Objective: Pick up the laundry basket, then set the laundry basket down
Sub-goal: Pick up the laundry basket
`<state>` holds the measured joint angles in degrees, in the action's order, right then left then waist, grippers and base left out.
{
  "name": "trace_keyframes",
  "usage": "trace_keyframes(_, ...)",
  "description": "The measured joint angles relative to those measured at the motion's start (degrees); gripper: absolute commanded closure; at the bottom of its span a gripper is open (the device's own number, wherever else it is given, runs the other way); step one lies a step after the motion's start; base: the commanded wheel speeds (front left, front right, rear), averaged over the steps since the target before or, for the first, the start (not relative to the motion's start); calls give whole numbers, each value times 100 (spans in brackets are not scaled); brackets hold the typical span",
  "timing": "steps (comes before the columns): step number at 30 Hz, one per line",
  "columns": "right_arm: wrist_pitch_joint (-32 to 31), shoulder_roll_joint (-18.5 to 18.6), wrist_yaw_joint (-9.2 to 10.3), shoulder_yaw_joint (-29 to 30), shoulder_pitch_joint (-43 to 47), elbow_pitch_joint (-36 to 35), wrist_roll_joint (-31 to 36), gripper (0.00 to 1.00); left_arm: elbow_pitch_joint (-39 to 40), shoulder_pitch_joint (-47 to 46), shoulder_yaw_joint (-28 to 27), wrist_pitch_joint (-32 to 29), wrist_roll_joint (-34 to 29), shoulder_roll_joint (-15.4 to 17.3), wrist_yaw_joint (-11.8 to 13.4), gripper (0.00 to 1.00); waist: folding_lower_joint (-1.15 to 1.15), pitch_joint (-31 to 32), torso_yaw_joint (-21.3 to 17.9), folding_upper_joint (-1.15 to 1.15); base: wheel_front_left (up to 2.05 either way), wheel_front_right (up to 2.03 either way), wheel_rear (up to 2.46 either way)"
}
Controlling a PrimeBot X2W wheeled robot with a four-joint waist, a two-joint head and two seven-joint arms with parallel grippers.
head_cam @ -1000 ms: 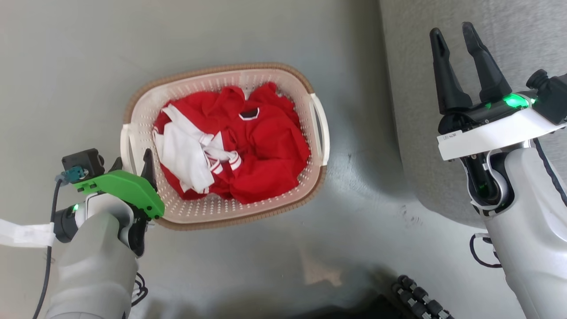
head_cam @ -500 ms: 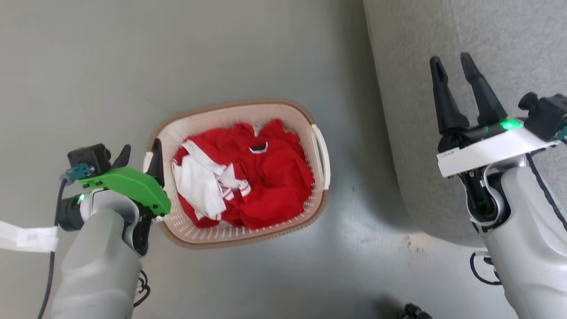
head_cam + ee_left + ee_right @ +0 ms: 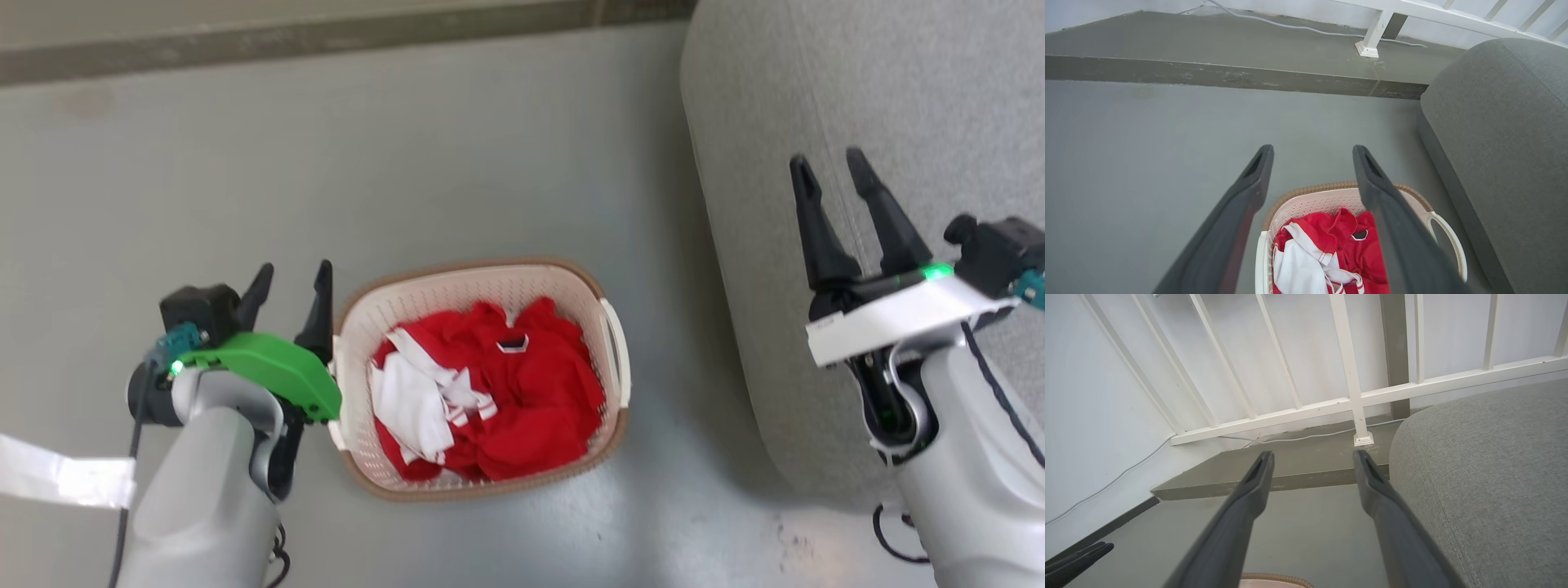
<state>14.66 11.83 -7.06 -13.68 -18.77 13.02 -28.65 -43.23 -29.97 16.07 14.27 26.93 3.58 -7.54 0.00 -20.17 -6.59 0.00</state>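
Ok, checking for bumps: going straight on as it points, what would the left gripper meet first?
The left gripper would likely meet bare floor beyond the laundry basket, short of the raised step; depth unclear.

Left arm point(image 3: 196, 490) and right arm point(image 3: 976, 465) both extend forward, each with its jaws spread apart.

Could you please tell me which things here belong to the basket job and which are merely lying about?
Job in hand: laundry basket, left claw, right claw.
Just lying about: red and white clothes inside the basket, grey sofa, white railing.
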Motion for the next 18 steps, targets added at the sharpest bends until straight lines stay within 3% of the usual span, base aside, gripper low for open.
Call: trace_keyframes(18,0,-105,0,90,768,88,102,0,1500,1072,-290,15,-383,-57,0,0,0,1279,438,0,0,0,0)
